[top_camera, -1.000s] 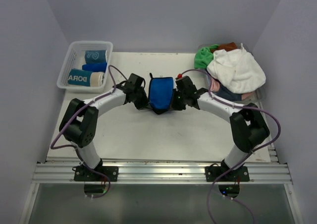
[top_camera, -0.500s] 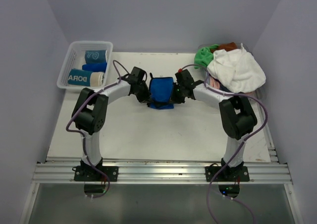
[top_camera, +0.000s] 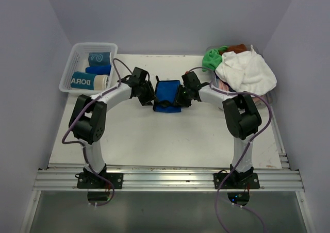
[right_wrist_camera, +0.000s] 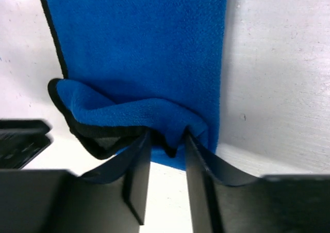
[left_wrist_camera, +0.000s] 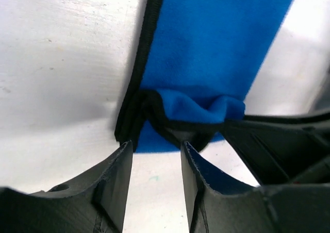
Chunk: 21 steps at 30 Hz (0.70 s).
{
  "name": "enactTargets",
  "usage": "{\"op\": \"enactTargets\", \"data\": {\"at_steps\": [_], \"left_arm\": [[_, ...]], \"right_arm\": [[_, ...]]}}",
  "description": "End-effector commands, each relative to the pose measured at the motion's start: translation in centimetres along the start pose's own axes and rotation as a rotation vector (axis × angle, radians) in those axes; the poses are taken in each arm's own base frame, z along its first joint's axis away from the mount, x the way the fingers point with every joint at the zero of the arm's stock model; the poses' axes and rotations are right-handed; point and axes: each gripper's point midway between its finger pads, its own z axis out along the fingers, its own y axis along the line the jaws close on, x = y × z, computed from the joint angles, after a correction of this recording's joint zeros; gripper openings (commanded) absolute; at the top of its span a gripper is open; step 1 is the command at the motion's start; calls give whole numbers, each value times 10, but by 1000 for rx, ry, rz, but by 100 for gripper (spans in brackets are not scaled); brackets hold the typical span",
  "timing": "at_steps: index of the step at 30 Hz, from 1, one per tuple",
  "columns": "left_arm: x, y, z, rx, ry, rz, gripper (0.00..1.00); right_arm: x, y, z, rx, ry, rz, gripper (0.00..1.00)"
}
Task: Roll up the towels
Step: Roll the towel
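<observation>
Top external shows a white table [top_camera: 154,135] boxed in by pale lilac walls [top_camera: 170,16], with a metal rail [top_camera: 170,180] along its near edge; the blue towel [top_camera: 168,94] lies mid-table between both arms; left gripper [left_wrist_camera: 155,149] partly open, holding nothing, the towel's folded edge just past its tips; right gripper [right_wrist_camera: 166,140] partly open too, the fold loose between its tips; rolled towels [top_camera: 95,70] in the basket [top_camera: 66,78] far left; heap of towels [top_camera: 246,72] far right.
</observation>
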Motion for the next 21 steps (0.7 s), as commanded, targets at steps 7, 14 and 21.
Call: {"op": "enactTargets", "data": {"at_steps": [7, 14, 21], "left_arm": [[35, -35, -25, 194, 55, 158, 26], [34, -31, -13, 166, 48, 165, 9], [12, -41, -1, 142, 12, 188, 7]], "right_arm": [[-39, 17, -53, -30, -193, -48, 40], [-37, 10, -76, -8, -231, -91, 29], [-25, 7, -65, -14, -175, -115, 27]]}}
